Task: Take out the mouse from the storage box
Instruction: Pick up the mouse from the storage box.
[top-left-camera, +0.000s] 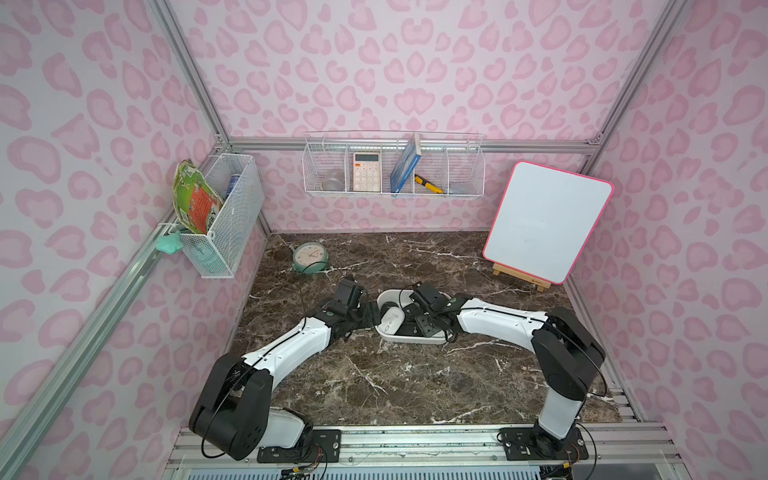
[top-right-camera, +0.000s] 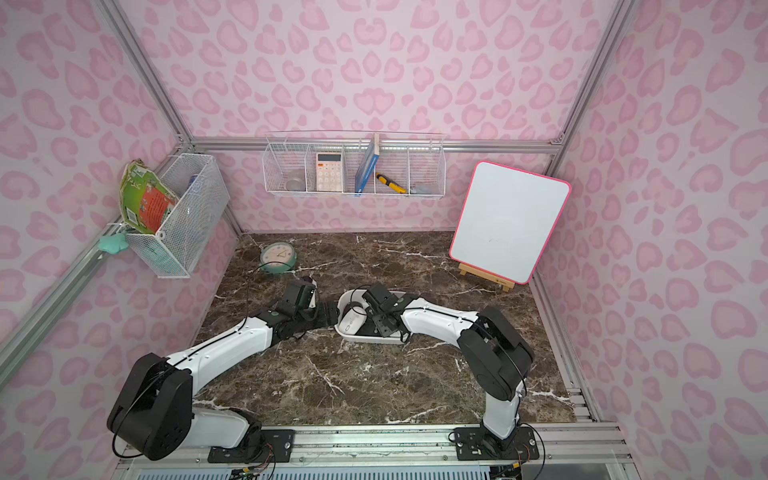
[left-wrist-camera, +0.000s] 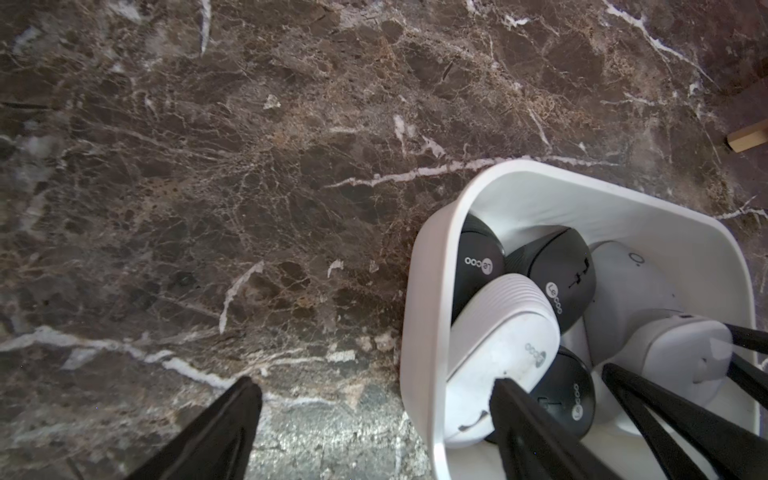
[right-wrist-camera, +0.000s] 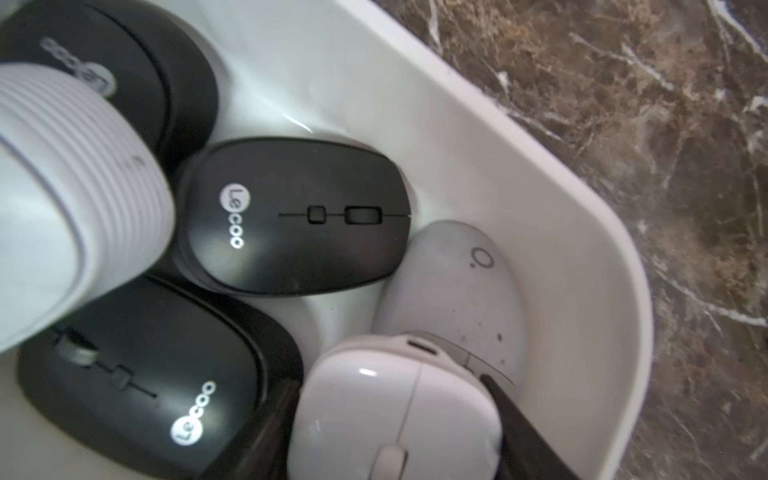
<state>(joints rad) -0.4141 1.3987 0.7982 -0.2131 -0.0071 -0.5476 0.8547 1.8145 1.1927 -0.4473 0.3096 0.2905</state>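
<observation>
In both top views, two arms stretch low over the marble table (top-left-camera: 374, 382), elbows bent outward, meeting at the white storage box (top-left-camera: 409, 338) mid-table. The left gripper (top-left-camera: 371, 314) sits at the box's end and the right gripper (top-left-camera: 417, 322) dips inside.

Left wrist view: its fingers stand wide apart astride the box wall, one above a ribbed white mouse (left-wrist-camera: 503, 345).

Right wrist view: the fingers are clamped on a smooth white mouse (right-wrist-camera: 395, 415) inside the box. The black mice (right-wrist-camera: 291, 216) beside it read "Lecoo".
</observation>
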